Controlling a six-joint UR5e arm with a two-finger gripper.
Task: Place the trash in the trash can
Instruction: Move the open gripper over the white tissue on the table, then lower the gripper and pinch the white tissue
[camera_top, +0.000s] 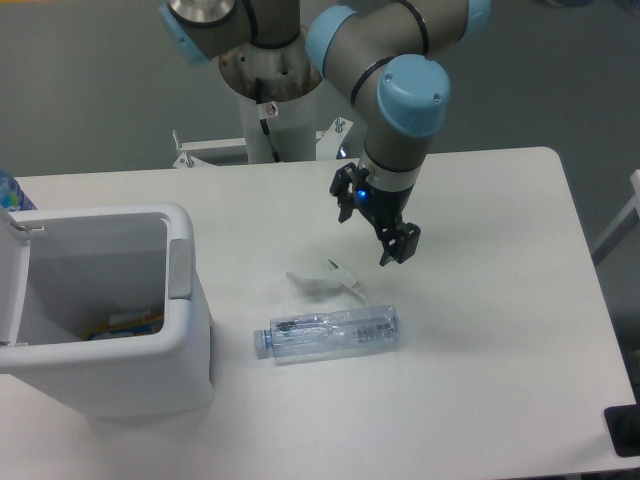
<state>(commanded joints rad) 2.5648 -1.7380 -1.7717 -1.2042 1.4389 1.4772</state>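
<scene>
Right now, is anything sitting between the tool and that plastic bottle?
Only the small white scrap, lying just behind the bottle, below the open tool. It is trash too, and nothing else blocks the way.

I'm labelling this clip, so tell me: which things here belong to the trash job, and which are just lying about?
Belongs to the job:
plastic bottle
white scrap
trash can
gripper, open, holding nothing

Just there:
table
blue object at the left edge
items already in the can

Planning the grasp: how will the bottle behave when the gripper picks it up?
The bottle looks empty and clear, so probably light. It lies on its side, so a nudge may roll it. Its slightly crushed wall will likely give under the open gripper.
</scene>
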